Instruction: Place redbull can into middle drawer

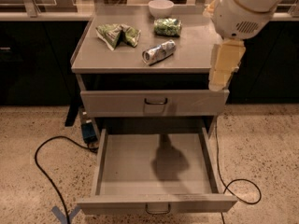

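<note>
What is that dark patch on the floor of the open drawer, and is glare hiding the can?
Camera view: the patch on the open drawer floor is a shadow, likely cast by the arm, not an object; camera view: the redbull can on the cabinet top shows only a glint at its round end; the end effector hangs by the cabinet top's right front corner.

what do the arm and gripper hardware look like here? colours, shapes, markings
Arm: bulky rounded white shell, thin tan band near the top, slotted vent grille on its face. Gripper, by the top right corner of the cabinet: pale cream, flat blocky shape. No cables or markings visible on either.
</note>
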Robot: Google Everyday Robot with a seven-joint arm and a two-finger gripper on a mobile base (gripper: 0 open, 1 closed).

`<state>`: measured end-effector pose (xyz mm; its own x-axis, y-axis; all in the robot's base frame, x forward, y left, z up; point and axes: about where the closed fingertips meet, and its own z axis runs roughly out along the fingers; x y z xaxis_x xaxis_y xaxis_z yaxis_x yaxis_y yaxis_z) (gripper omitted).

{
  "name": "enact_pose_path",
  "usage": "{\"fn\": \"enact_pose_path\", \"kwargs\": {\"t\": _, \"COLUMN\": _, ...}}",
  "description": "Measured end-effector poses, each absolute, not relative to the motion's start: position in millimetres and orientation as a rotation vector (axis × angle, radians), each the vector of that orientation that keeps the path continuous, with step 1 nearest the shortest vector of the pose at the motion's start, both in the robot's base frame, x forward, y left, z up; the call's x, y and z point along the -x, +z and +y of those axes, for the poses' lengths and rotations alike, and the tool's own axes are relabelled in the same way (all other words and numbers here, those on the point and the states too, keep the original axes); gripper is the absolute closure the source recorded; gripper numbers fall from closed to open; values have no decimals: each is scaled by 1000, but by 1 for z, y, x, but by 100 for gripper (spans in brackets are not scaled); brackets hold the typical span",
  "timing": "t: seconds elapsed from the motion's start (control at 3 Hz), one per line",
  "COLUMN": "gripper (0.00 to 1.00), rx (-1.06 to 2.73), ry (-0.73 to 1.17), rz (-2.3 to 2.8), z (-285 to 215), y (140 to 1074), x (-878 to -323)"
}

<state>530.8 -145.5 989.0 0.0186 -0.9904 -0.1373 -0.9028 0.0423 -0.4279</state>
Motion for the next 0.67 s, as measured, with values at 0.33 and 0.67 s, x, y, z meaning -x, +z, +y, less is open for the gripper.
{"fn": "enact_pose_path", "kwargs": {"t": 0.33, "gripper": 0, "rx": 1946, "ry": -326, "rz": 1835, "z": -111, "y": 990, "x": -588}}
{"fn": "enact_pose_path", "kwargs": {"t": 0.67, "gripper": 0, "rx": 1969, "ry": -293, "rz": 1804, "z": -83, "y": 979, "x": -649}}
